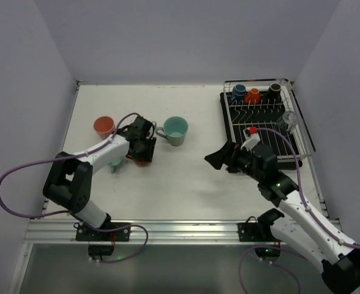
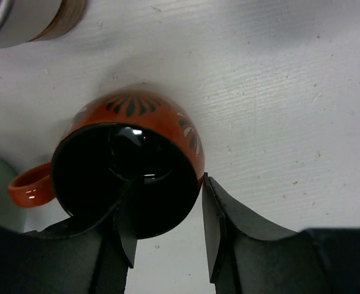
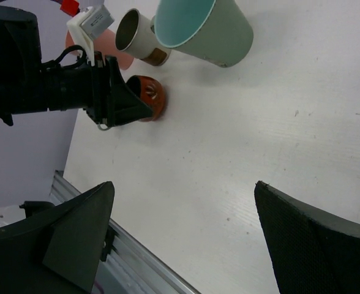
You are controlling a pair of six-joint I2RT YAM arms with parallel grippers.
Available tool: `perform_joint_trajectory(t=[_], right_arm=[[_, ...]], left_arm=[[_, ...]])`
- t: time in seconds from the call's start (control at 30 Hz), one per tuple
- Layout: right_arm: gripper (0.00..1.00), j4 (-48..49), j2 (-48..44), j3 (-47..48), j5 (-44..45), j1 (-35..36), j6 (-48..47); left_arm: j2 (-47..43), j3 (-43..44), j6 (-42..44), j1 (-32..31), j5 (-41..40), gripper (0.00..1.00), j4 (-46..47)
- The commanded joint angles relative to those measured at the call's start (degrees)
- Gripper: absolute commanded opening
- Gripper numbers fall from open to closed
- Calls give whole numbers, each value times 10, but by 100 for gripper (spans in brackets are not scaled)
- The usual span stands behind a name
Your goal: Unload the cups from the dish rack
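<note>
- The desk (image 1: 186,184) carries the dish rack (image 1: 266,116) at its far right and the unloaded cups on the left
- The dish rack is stiff silver wire on a black tray. At its far end stand a blue cup (image 1: 239,92), a small orange cup (image 1: 253,95) and a black cup (image 1: 274,90), with a clear glass (image 1: 288,120) on its right side
- The right pincer (image 3: 183,187) hangs over bare desk just left of the rack, released wide and holding nothing
- The teal mug (image 1: 176,130) and salmon tumbler (image 1: 104,127) stand upright at far left; both look rigid and only moderately heavy
- The orange-red mug (image 2: 131,159) sits on the desk just near of them. It looks like glazed ceramic, so hard, slick and chippable. The rim wall is probably the surest hold, and the side handle would likely twist
- The left pincer (image 2: 169,180) straddles that rim, one finger inside and one outside, spread wider than the wall, so released
- The metallic-brown cup (image 2: 27,18) stands just beside it
- The clear glass is likely the most fragile and slippery piece, so a gentle grip across its rim
- No brand or writing can be read; the mug bears only black petal strokes
</note>
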Motion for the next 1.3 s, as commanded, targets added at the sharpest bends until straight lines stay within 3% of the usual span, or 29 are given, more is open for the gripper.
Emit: perform_joint_trajectory(t=[0.0,0.13,0.37,0.57,0.63,0.8,1.07,1.27], right_arm=[[99,-40,-11,58,38,0,-37],[99,-74,-27,88,87,-1,-49],[97,-123,-28,155,180,-29,-83],[96,-126,41,229,197,-187,-112],[97,-126,69,249,228,-232,-118],[99,-124,189,321,339,-291,-138],[99,-124,337,384,368,-356,-149],[99,-124,418,415,402,-381,-144]], left_arm=[[-37,24,17,5,-17,49,-22],[-68,32,19,4,-22,60,-20],[-138,43,23,4,-6,69,-11],[-294,26,44,-9,138,77,78],[-364,-8,46,-16,195,81,134],[-479,-88,49,-21,247,93,192],[-558,-122,55,-87,179,99,192],[-562,-118,61,-135,96,100,170]])
